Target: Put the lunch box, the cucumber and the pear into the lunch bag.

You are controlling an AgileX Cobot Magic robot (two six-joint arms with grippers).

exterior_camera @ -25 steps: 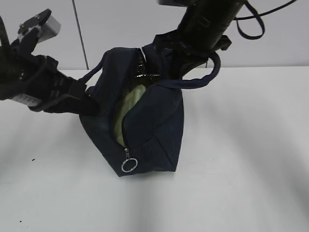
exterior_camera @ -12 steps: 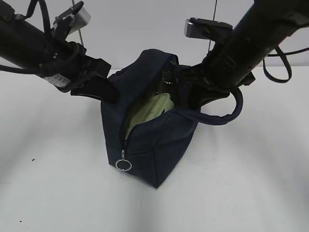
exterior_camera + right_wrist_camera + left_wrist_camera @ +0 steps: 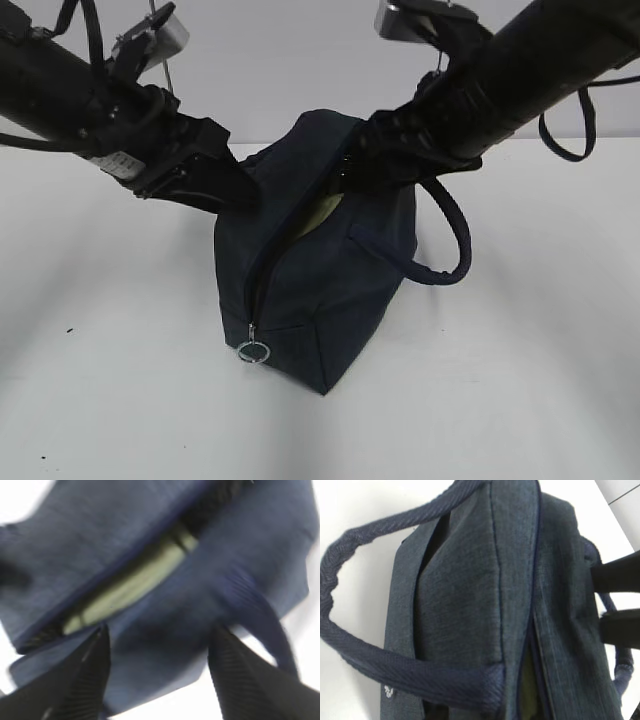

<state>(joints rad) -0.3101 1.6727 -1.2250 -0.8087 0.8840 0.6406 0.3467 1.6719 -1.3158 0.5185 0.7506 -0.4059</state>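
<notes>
The navy lunch bag (image 3: 330, 280) stands on the white table, its top slit narrow. The sage-green lid of the lunch box (image 3: 316, 213) shows through the slit, also in the right wrist view (image 3: 135, 587) and faintly in the left wrist view (image 3: 529, 690). The cucumber and pear are hidden. My left gripper (image 3: 232, 190) presses the bag's left side; its fingers do not show in the left wrist view. My right gripper (image 3: 352, 172) is open against the bag's right side, fingers (image 3: 95, 670) wide apart around the fabric (image 3: 161, 630). Its two fingers (image 3: 617, 575) also show in the left wrist view.
The zipper's metal ring pull (image 3: 254, 352) hangs at the bag's near end. One loop handle (image 3: 455, 235) droops to the right; the other (image 3: 350, 555) arches over the bag's left side. A white table (image 3: 520, 380) surrounds the bag.
The bag's mouth has narrowed from a wide gap to a slit as both grippers moved in against its sides. The right handle dropped lower to the right.
</notes>
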